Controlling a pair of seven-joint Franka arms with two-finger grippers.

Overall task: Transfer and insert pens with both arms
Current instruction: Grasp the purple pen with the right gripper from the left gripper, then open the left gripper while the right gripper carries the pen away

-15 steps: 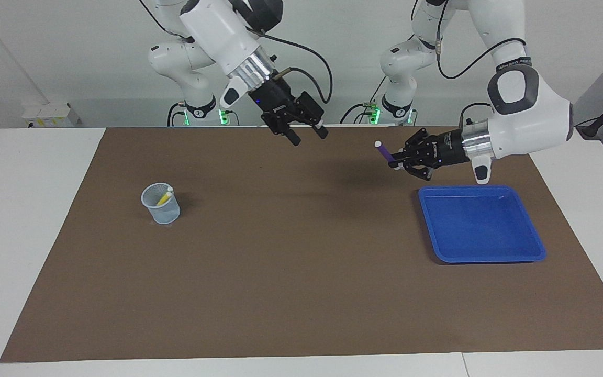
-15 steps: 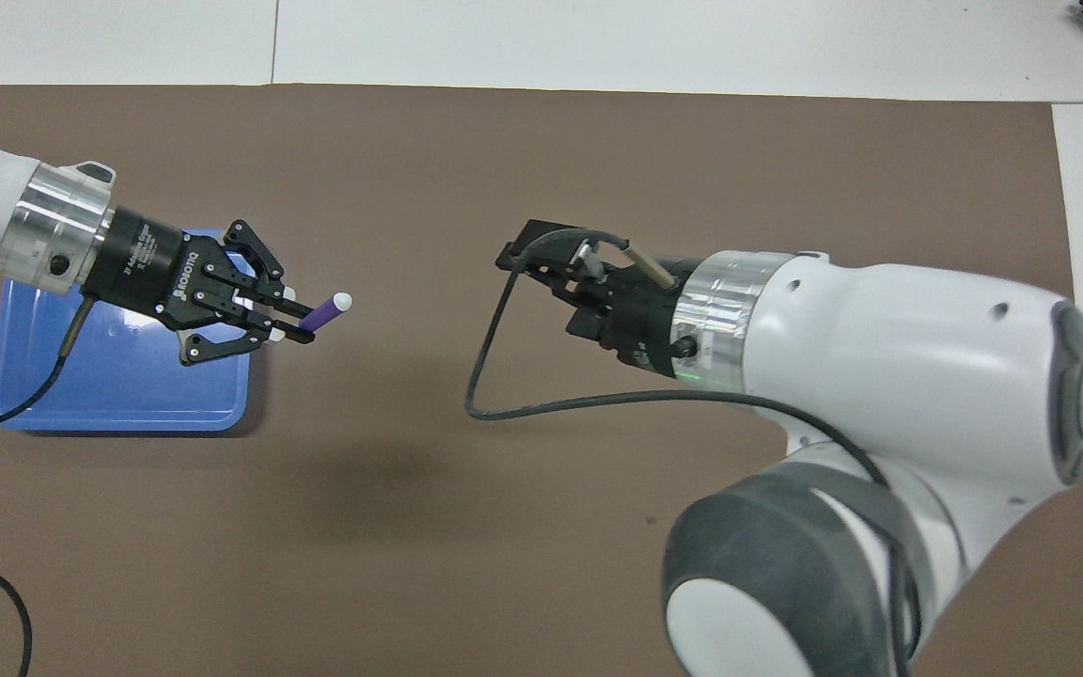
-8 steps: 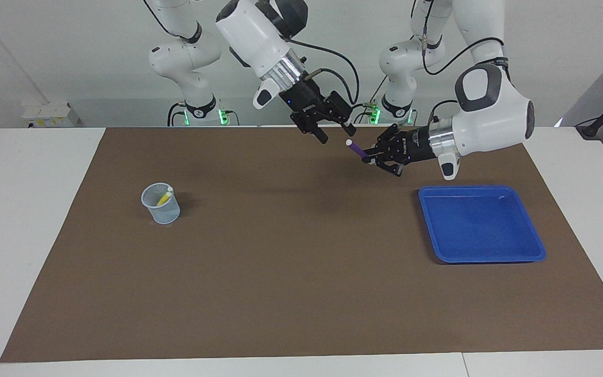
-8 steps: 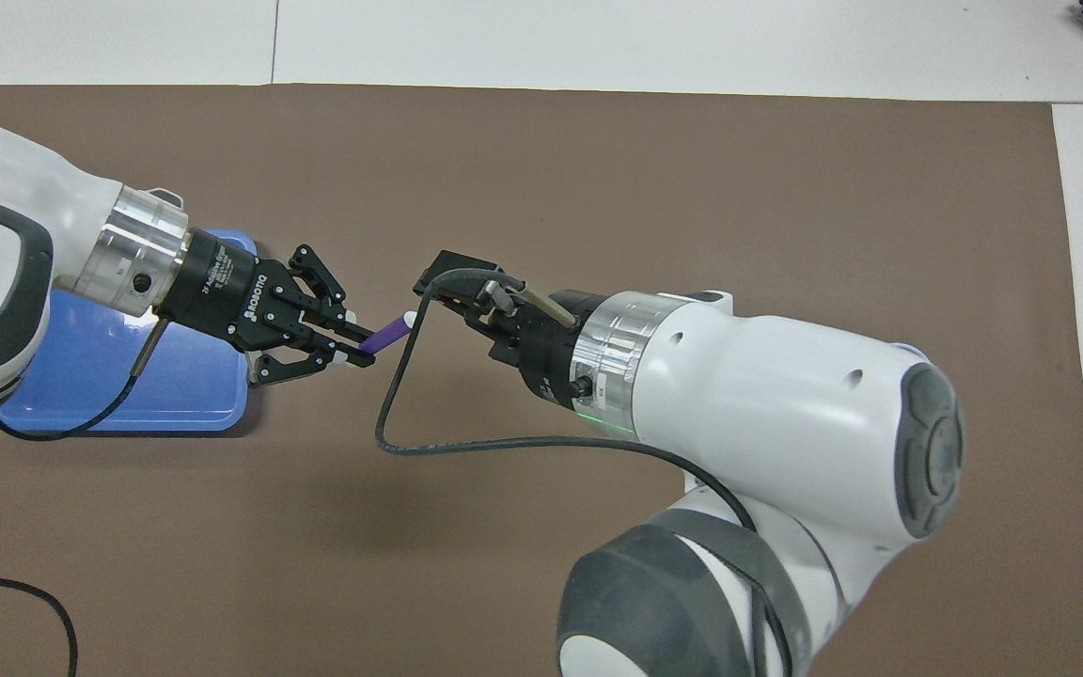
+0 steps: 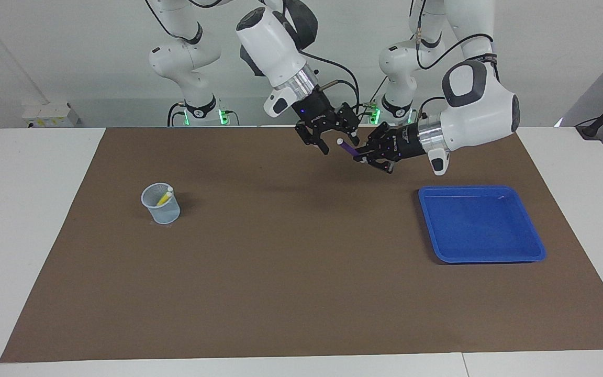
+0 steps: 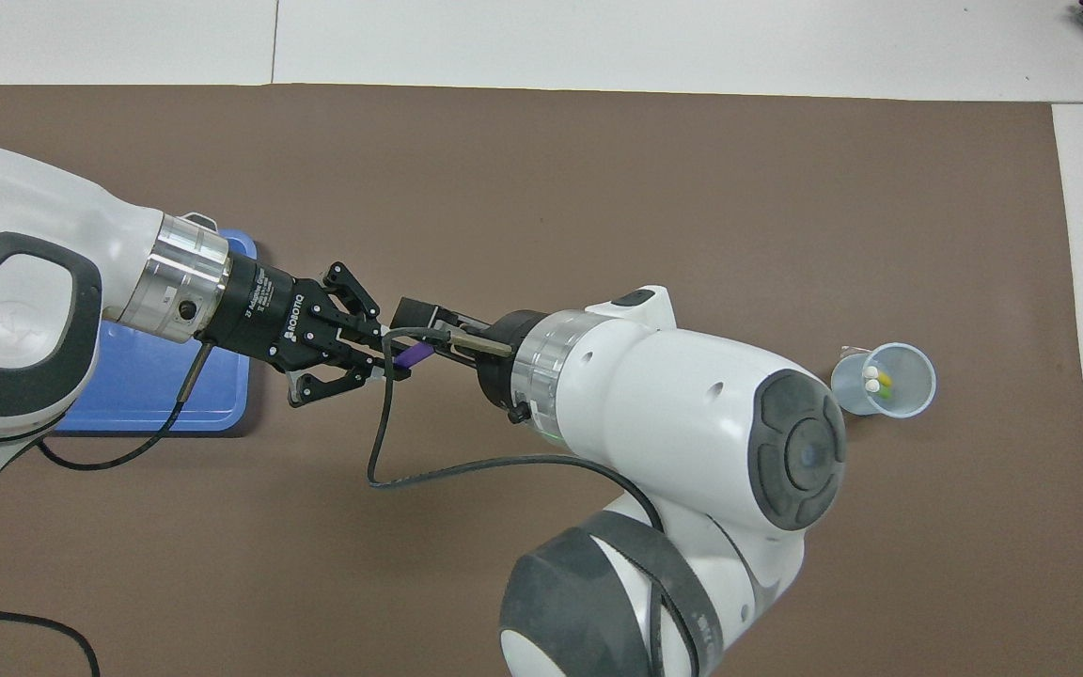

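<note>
Counting 3 slim marker pens w/ pale ends: 1 purple pen (image 5: 347,148) showing at upper centre of the facing view, plus 1 yellow pen (image 5: 164,198) and 1 bright green pen (image 6: 885,381), both sitting in the cup. 1 pale translucent plastic cup (image 5: 160,203) sitting at mid-left of the facing view. 1 blue rectangular plastic tray (image 5: 481,224) lying at mid-right. 1 brown mat (image 5: 301,293) covering the centre. 2 big glossy white arms w/ black grippers, their green-lit bases standing along the top edge.
</note>
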